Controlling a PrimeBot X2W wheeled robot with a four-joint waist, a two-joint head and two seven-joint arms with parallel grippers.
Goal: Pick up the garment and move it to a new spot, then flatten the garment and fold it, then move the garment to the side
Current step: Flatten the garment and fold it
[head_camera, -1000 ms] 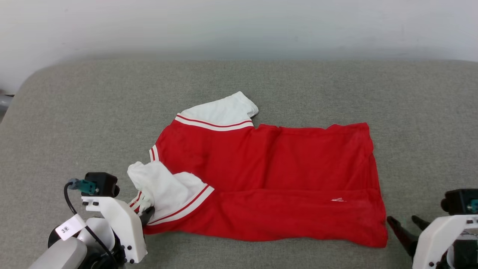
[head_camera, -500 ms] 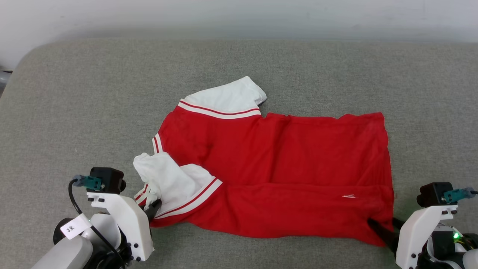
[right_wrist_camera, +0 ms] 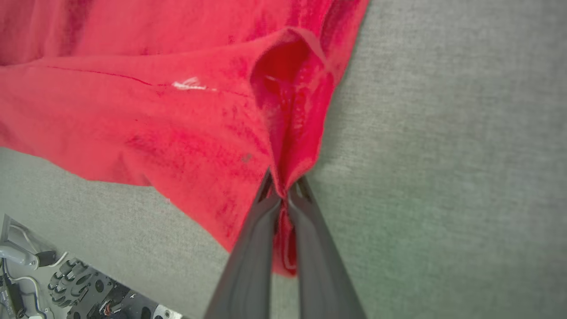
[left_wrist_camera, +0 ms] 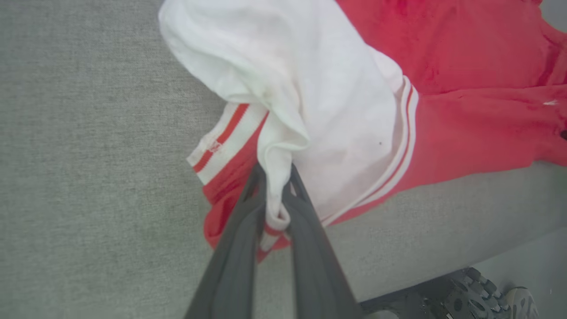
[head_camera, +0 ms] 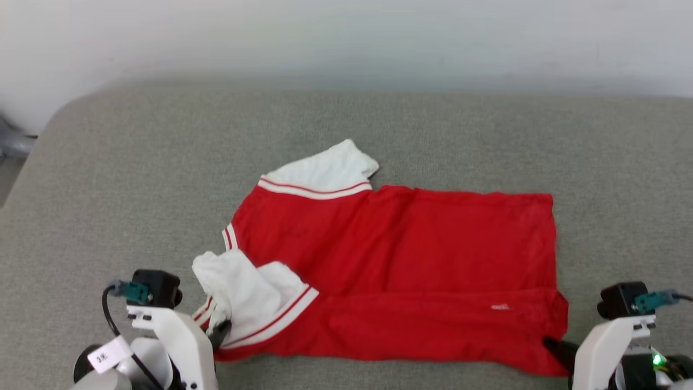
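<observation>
— Where to look for the garment (head_camera: pixel 400 260)?

— Flat on the grey cushion (head_camera: pixel 135 189), stretched crosswise in the head view. Neck end to the left, hem to the right, red body facing up.

— And the sleeves?

— One out flat on the side toward the pale wall (head_camera: pixel 346 38): call it the far white sleeve (head_camera: pixel 325 168), with striped trim at its seam. Nearer the robot, the near white sleeve (head_camera: pixel 238 287), bunched up and flopped over onto the red shoulder.

— What about the left gripper (head_camera: pixel 219 327)?

— Down at the near left corner of the shirt. Seen from the left wrist view as the left gripper (left_wrist_camera: pixel 274 177) pinching a rolled fold of the near white sleeve (left_wrist_camera: pixel 301 79) together with a bit of red-and-white trim. Fingers close together, with cloth wedged between the tips.

— And the right gripper (head_camera: pixel 552 342)?

— At the near right corner, by the hem. Seen from the right wrist view as the right gripper (right_wrist_camera: pixel 283 186) pressed together on a pleat of the garment (right_wrist_camera: pixel 133 88). Red fabric gathered to a peak at the tips, with a strip of hem trailing down between the fingers.

— Anything else on the red?

— A small white mark (head_camera: pixel 499 307) near the hem, not far from the right pinch. Too small to read.
</observation>
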